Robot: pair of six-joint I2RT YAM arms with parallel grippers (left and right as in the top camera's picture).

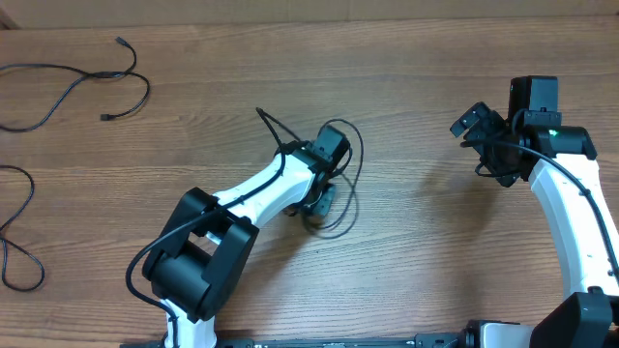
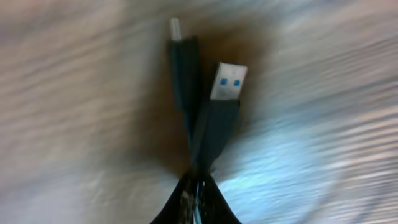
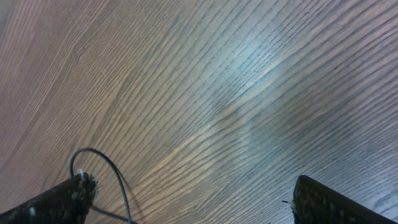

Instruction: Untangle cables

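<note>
A thin black cable point(image 1: 346, 164) lies in loose loops at the table's middle. My left gripper point(image 1: 322, 198) is down on it. In the left wrist view the left gripper point(image 2: 196, 205) is shut on the cable just behind its two ends: a USB-A plug with a blue insert point(image 2: 229, 81) and a smaller plug point(image 2: 180, 37), side by side over the wood. My right gripper point(image 1: 474, 126) is open and empty at the right, well apart from the cable. In the right wrist view it point(image 3: 202, 199) is over bare wood.
Two more black cables lie at the far left: one curled at the back left point(image 1: 77, 92), one looping along the left edge point(image 1: 14, 232). A thin black wire point(image 3: 106, 168) arcs beside the right gripper's left finger. The table point(image 1: 426, 242) is wood-grained.
</note>
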